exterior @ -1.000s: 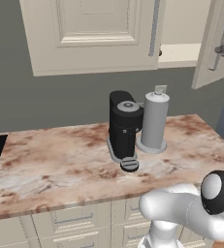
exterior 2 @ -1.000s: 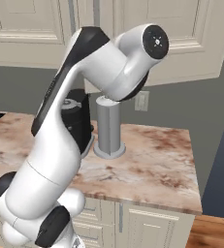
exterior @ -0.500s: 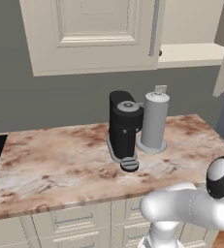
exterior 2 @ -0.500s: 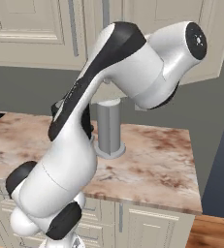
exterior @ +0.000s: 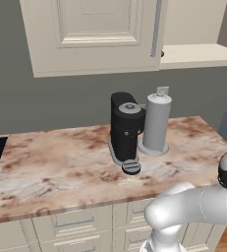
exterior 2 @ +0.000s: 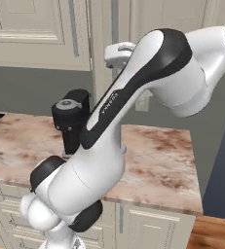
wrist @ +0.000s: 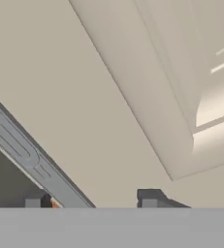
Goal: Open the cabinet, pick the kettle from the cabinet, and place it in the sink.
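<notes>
Claw (wrist: 90, 202) tips apart at frame bottom, door handle btwn, right up vs cabinet (wrist: 133, 97) door panel; handle (wrist: 31, 157) lower left.

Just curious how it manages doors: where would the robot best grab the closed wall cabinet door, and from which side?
Probably the silver bar handle at the right edge of the closed cabinet door. It is thin and upright, so the fingers should come straight from the front and close on it from left and right.
</notes>
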Motion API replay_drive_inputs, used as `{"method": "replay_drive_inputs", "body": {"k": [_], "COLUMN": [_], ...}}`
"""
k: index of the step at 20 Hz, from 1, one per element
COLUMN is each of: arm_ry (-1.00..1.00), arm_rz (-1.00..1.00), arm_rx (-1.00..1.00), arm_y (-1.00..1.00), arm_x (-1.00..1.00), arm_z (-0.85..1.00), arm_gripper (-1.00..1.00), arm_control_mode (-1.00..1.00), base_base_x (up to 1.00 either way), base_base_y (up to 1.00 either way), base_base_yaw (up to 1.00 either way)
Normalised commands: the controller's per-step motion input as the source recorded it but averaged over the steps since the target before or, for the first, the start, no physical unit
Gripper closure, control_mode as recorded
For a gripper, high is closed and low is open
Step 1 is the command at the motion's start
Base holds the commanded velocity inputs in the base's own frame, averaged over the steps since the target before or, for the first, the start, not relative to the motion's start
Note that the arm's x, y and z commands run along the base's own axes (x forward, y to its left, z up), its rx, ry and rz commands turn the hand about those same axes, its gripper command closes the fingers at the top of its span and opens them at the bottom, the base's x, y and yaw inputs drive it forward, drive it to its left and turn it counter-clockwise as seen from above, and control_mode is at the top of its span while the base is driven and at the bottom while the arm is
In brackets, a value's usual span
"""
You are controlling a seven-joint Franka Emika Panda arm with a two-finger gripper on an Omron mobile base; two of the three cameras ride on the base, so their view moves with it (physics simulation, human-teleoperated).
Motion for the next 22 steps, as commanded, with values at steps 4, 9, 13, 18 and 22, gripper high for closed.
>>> {"method": "replay_drive_inputs", "body": {"k": [4,9,13,18,22], "arm_ry": [-0.06,-0.17,-0.26,-0.38,-0.35], "arm_rz": [0.09,0.1,0.07,0.05,0.03], "arm_rx": [0.08,0.01,0.0,-0.02,-0.07], "arm_y": [0.0,0.0,0.11,0.19,0.42], "arm_x": [0.0,0.0,-0.11,-0.84,-1.0], "arm_z": [-0.1,0.0,-0.05,-0.13,-0.39], "arm_gripper": [-1.0,-1.0,-1.0,-1.0,-1.0], "arm_control_mode": [-1.0,-1.0,-1.0,-1.0,-1.0], "base_base_x": [0.0,0.0,0.0,0.0,0.0], "base_base_y": [0.0,0.0,0.0,0.0,0.0], "base_base_yaw": [0.0,0.0,0.0,0.0,0.0]}}
